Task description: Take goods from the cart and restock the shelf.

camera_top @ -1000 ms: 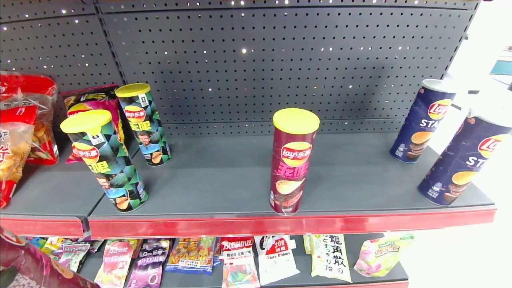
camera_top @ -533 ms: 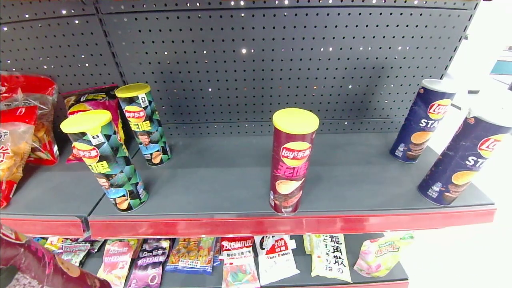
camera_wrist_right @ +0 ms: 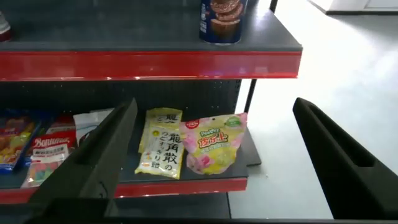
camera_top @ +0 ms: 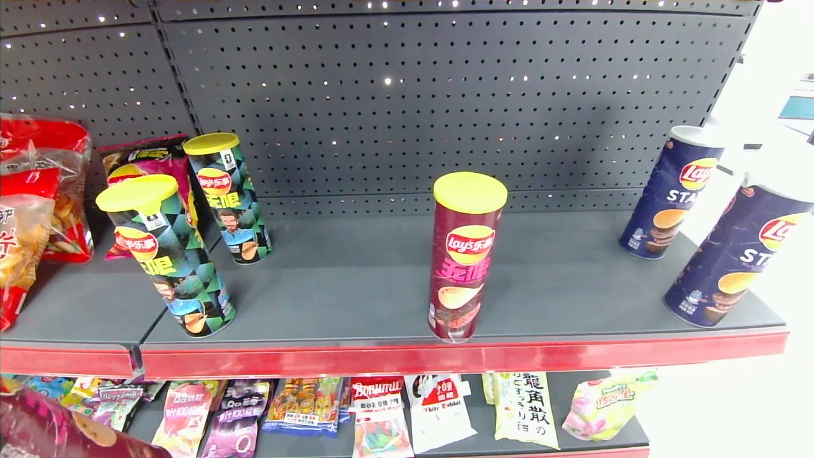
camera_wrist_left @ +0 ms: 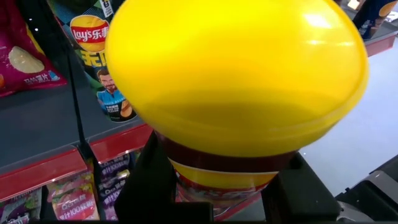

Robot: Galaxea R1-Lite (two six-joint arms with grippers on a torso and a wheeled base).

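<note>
My left gripper point(camera_wrist_left: 221, 193) is shut on a maroon chips can with a yellow lid point(camera_wrist_left: 236, 68); black fingers point(camera_wrist_left: 149, 186) press its sides. That held can point(camera_top: 57, 432) shows at the lower left corner in the head view, below the red front edge of the grey shelf point(camera_top: 445, 356). On the shelf stand a matching maroon can point(camera_top: 463, 267), two green cans point(camera_top: 172, 254) point(camera_top: 229, 197) and two blue cans point(camera_top: 674, 191) point(camera_top: 738, 254). My right gripper point(camera_wrist_right: 217, 155) is open and holds nothing, in front of the lower shelf.
Red and pink snack bags point(camera_top: 38, 191) lie at the shelf's left end. Bare shelf floor lies between the green cans and the maroon can, and between it and the blue cans. Several snack bags point(camera_top: 381, 413) fill the lower shelf. Pegboard point(camera_top: 445, 95) backs the shelf.
The held maroon can at the lower left first crept up and right, then dropped lower in the head view. The cans on the shelf have not moved.
</note>
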